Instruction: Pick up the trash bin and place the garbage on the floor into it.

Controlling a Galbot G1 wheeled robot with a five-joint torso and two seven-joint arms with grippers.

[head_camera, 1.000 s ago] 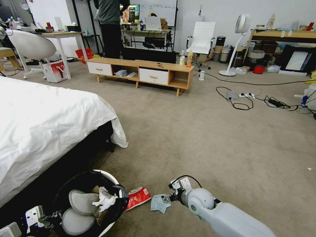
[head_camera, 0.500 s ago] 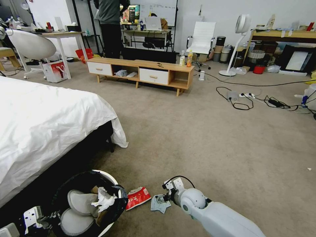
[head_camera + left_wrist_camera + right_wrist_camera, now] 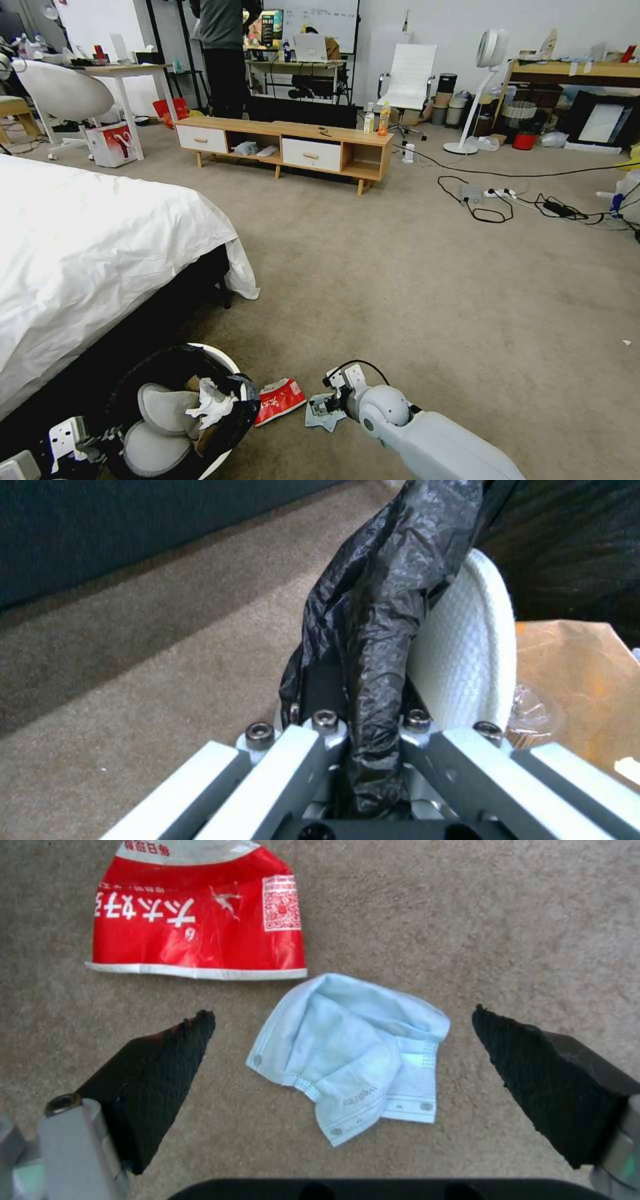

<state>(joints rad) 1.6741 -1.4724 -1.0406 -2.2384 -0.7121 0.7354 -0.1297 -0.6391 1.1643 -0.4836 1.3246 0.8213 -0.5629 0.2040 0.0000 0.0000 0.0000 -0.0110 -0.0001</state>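
While the right tool (image 3: 343, 1040) is hanging low over the floor (image 3: 413, 280) with its two black pads spread wide, the light blue face mask (image 3: 353, 1052) is lying crumpled between them, just beside the red-white snack wrapper (image 3: 197, 922) and touching neither pad. The mask is looking very light, soft and floppy, so it is likely folding and bunching under any squeeze; the thick gathered folds at its middle are offering more to pinch than the thin flat edge, and the pads are probably needing to press right down to the carpet to catch it. The wrapper beside the mask is looking like thin, slick film, flattened, and is likely sliding unless it is pinched across a crease or its edge. Beyond the wrapper from the mask, the trash bin (image 3: 223, 363) is sitting next to the bed (image 3: 100, 247), and the left tool (image 3: 360, 740) is clenching a fold of the bin's black liner (image 3: 380, 605). A brown paper bag (image 3: 573, 680) and a white tissue wad (image 3: 212, 400) are already lying inside the bin.
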